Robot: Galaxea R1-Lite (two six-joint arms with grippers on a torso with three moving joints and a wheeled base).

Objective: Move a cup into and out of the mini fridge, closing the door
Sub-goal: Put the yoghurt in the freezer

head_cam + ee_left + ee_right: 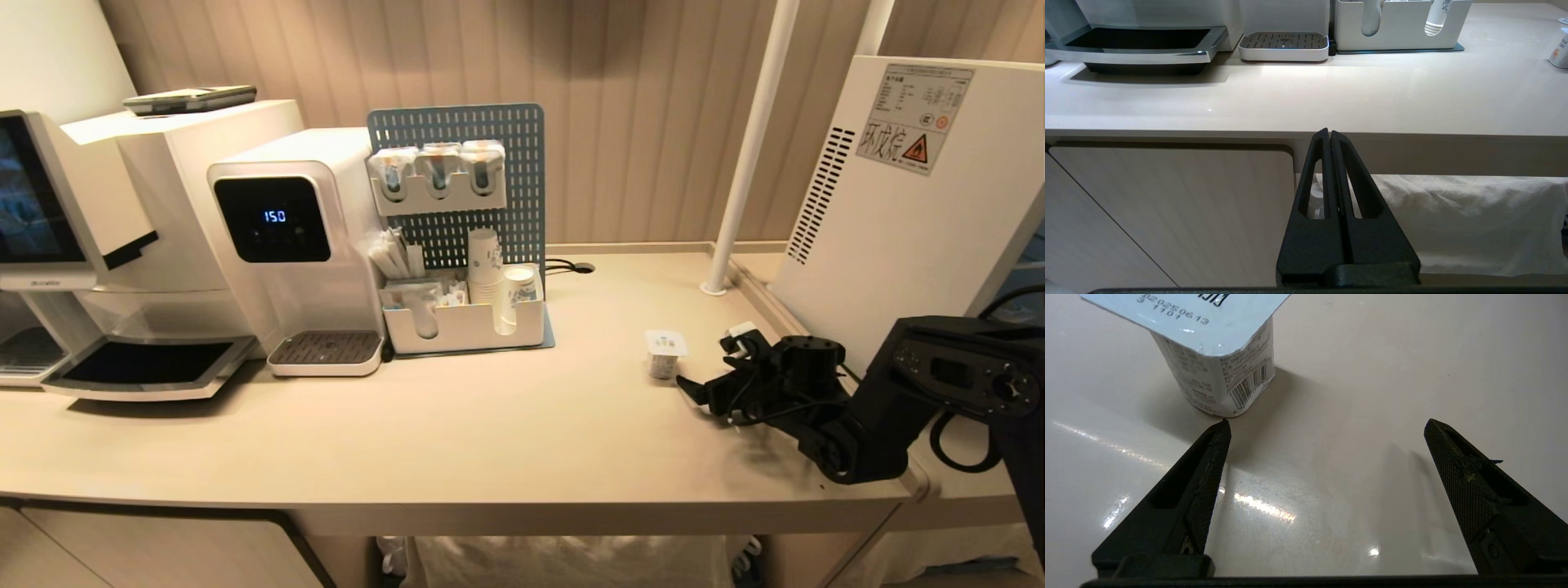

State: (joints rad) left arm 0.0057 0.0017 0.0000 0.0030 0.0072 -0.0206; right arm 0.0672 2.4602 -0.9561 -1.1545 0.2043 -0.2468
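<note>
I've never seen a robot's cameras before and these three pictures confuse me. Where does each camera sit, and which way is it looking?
Head view: on the robot's head, looking down at the counter; the right gripper shows, open beside the cup.
Left wrist view: behind the shut left gripper, facing the counter's front edge from slightly above.
Right wrist view: behind the open fingers, looking down at the cup.
Shared: all three show the cup.

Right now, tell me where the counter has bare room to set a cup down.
The widest bare stretch of counter lies between the white organizer tray and the sealed cup, running to the front edge. It is crowded around that cup, where the open right gripper sits by the mini fridge.
</note>
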